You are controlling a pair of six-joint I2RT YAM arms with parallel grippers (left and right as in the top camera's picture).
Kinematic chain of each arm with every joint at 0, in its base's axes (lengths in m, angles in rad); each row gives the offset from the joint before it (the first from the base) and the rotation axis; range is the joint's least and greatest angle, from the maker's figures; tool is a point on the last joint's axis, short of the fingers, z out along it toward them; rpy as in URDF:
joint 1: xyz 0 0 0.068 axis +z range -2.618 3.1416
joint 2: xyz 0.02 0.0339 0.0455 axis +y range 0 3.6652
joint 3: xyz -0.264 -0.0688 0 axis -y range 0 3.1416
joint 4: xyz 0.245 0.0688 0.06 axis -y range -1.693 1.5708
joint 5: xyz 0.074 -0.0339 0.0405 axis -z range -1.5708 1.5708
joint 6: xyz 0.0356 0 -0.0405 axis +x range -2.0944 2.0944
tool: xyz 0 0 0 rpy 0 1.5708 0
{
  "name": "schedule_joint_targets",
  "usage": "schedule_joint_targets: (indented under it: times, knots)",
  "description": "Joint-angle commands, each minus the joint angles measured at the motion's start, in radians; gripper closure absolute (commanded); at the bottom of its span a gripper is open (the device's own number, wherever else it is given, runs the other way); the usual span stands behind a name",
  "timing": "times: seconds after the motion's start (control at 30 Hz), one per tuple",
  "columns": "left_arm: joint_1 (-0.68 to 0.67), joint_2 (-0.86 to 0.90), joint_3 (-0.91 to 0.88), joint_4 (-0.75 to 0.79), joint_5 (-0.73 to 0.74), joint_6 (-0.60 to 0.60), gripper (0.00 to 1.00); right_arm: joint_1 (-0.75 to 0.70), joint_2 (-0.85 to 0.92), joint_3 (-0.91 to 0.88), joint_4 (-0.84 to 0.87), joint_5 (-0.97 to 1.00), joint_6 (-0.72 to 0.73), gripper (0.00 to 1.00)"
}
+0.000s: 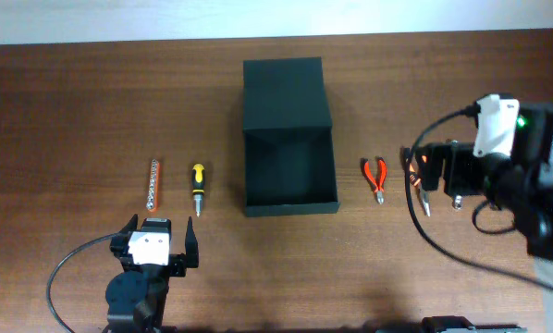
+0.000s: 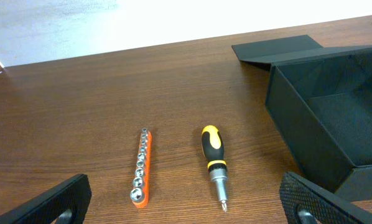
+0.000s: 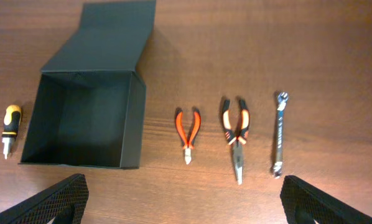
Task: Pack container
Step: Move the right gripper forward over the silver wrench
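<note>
The dark container point(image 1: 289, 199) stands open and empty at the table's middle, its flap lid laid back. It also shows in the left wrist view point(image 2: 326, 124) and the right wrist view point(image 3: 80, 121). An orange socket rail point(image 1: 153, 183) point(image 2: 140, 168) and a yellow-black screwdriver point(image 1: 198, 188) point(image 2: 214, 165) point(image 3: 10, 129) lie left of it. Small red cutters point(image 1: 375, 178) point(image 3: 187, 131), orange-black long-nose pliers point(image 1: 416, 185) point(image 3: 236, 137) and a steel ratchet wrench point(image 3: 279, 134) lie right of it. My left gripper point(image 1: 156, 242) point(image 2: 186, 214) is open and empty near the front edge. My right gripper point(image 1: 443, 180) point(image 3: 183, 208) is open and empty, high above the pliers.
The brown wooden table point(image 1: 73, 111) runs to a white wall at the back. Black cables point(image 1: 73, 264) loop by the left arm's base and under the right arm.
</note>
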State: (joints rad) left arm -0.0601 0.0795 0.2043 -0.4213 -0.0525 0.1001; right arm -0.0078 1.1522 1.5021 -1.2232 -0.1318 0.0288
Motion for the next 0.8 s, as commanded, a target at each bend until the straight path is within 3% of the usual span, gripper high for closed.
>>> schedule_joint_targets:
  times: [0.0,0.3,0.53,0.77]
  knots:
    - [-0.003,0.000,0.020,0.008,0.015,-0.008,0.01,-0.016,0.092,0.023,-0.017,0.073,0.155,0.01]
    - [-0.003,0.000,0.020,-0.044,0.015,-0.008,0.01,-0.137,0.406,0.167,-0.166,0.077,0.060,0.01]
    - [-0.003,0.000,0.020,-0.120,0.015,-0.008,0.01,-0.140,0.460,0.172,-0.095,0.119,0.019,0.01]
    - [-0.003,0.000,0.020,-0.141,0.015,-0.008,0.01,-0.109,0.467,0.171,-0.036,0.074,-0.172,0.01]
